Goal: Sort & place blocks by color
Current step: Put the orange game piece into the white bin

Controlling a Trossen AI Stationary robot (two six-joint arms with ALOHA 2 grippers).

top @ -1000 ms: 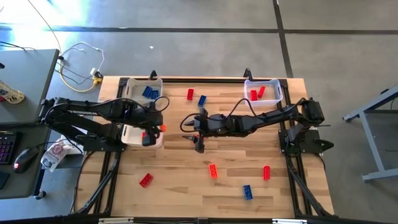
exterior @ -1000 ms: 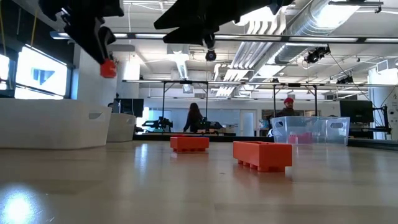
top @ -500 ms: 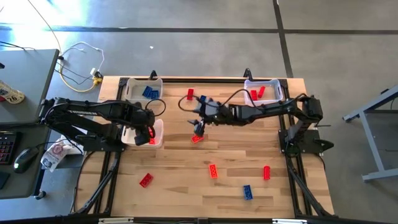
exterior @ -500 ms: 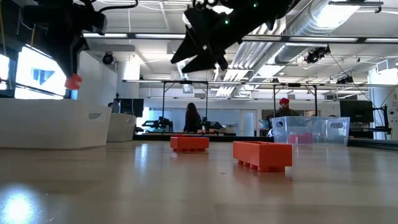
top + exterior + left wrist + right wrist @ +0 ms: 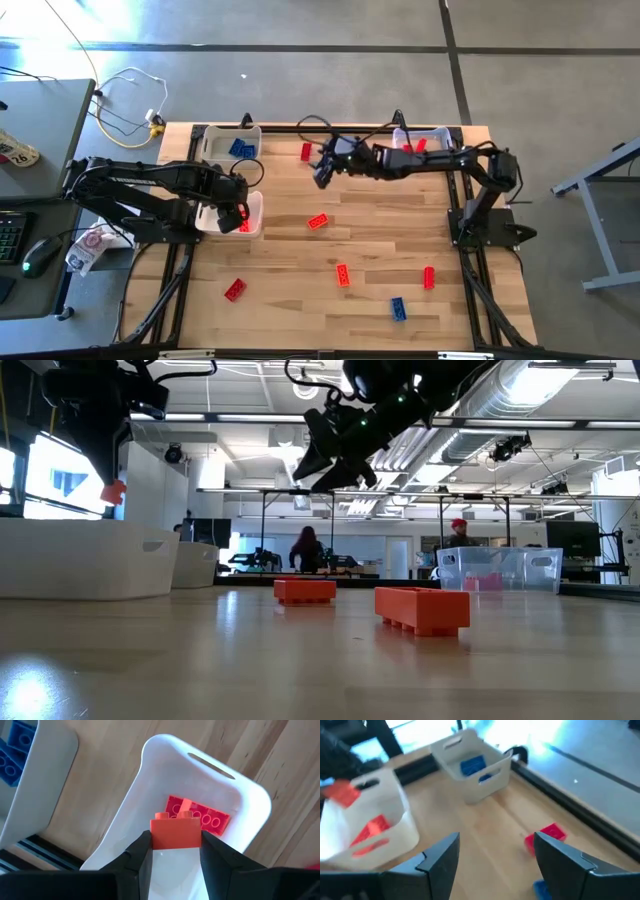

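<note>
Tabletop: right tool [image 5: 322, 176] retreated rearward

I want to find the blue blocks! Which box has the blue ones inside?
The white bin at the table's far left corner holds the blue blocks. The white bin under the left gripper holds an orange block; the clear bin holds red.

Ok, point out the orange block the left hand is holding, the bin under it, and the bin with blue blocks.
orange block [image 5: 175, 834], left wrist view, its flat front face.
white bin [image 5: 150, 780], left wrist view, bare inner wall.
bin with blue blocks [image 5: 215, 143], high view, left rim.
</note>
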